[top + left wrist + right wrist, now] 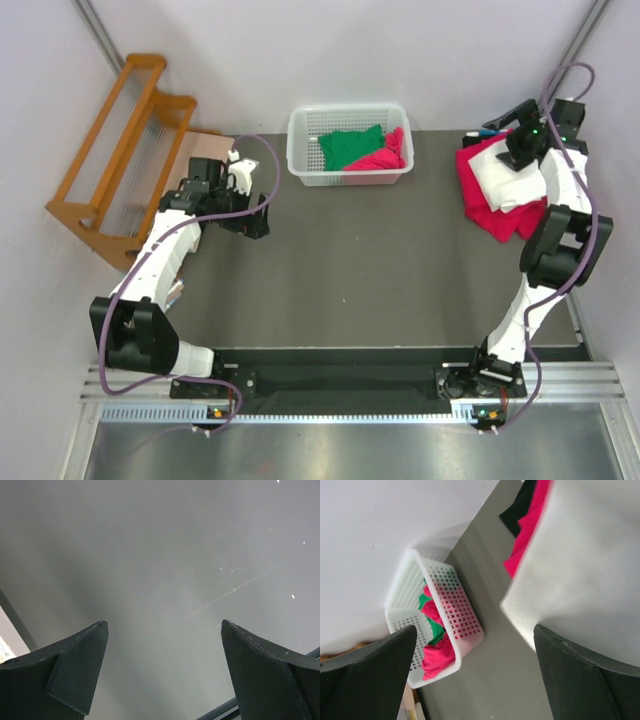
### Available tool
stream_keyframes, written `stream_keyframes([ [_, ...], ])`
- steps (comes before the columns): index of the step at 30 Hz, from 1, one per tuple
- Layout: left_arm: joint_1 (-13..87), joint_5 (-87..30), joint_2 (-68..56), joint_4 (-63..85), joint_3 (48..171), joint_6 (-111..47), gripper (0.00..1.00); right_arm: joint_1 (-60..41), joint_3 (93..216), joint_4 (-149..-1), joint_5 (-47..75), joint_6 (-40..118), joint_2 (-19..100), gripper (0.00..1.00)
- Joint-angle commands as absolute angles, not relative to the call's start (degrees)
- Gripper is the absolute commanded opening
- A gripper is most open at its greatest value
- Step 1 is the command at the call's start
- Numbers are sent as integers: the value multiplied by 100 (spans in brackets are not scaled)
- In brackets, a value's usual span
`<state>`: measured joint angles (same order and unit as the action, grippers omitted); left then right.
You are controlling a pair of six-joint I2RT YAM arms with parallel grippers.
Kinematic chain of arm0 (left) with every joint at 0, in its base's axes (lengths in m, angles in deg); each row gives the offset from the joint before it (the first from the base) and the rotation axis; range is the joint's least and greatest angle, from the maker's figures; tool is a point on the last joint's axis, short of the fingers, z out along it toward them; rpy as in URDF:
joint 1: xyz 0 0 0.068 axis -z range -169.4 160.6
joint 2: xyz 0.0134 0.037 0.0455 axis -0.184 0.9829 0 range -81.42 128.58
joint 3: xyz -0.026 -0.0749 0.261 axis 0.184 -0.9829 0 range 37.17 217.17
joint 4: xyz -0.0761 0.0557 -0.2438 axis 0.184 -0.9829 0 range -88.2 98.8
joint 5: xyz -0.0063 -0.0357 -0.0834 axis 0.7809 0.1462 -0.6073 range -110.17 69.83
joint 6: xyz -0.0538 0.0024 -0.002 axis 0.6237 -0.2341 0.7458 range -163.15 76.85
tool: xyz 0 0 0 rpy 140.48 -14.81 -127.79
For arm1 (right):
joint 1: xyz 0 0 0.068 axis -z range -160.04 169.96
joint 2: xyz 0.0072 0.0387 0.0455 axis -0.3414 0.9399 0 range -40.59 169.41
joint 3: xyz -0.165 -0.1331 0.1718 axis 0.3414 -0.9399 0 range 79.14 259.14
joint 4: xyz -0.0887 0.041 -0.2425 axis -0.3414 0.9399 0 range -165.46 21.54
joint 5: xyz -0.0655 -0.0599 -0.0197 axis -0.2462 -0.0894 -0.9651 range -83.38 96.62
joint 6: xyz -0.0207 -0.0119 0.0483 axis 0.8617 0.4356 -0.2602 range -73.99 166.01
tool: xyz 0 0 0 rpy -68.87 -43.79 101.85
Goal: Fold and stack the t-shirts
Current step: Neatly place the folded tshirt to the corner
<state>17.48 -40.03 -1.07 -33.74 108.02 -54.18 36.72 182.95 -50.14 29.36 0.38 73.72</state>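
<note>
White t-shirt [503, 186] is laid on crimson t-shirts [487, 216] at the far right of the table [380, 270], beneath the right gripper [475, 627], which is spread wide with nothing gripped. The left gripper [164, 622] is likewise held wide and empty over the table.

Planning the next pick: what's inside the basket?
The basket holds a green shirt with a pink shirt at its right. Anything beneath them is covered, and whether the pink is one shirt or several cannot be told.

Basket [350, 172] far centre, t-shirts [362, 148] inside; t-shirt stack [490, 190] far right (right gripper [515, 152] over it); rack [115, 150] far left.
</note>
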Motion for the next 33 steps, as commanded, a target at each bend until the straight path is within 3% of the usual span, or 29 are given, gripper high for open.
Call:
stream_keyframes([
  [1,1667,-4012,-276,-3339,10783,-5537,99,4316,18128,-5682,3122,-329,7603,100],
  [8,1640,-4065,-171,-3400,10853,-5537,99,4721,18398,-5481,3043,-66,8175,100],
  [15,1605,-4109,-179,-3462,10889,-5528,99,4774,18830,-5058,3878,-40,9256,100],
  [33,1588,-4267,-232,-3523,10932,-5502,99,4343,21036,-3775,4792,426,9239,100],
])
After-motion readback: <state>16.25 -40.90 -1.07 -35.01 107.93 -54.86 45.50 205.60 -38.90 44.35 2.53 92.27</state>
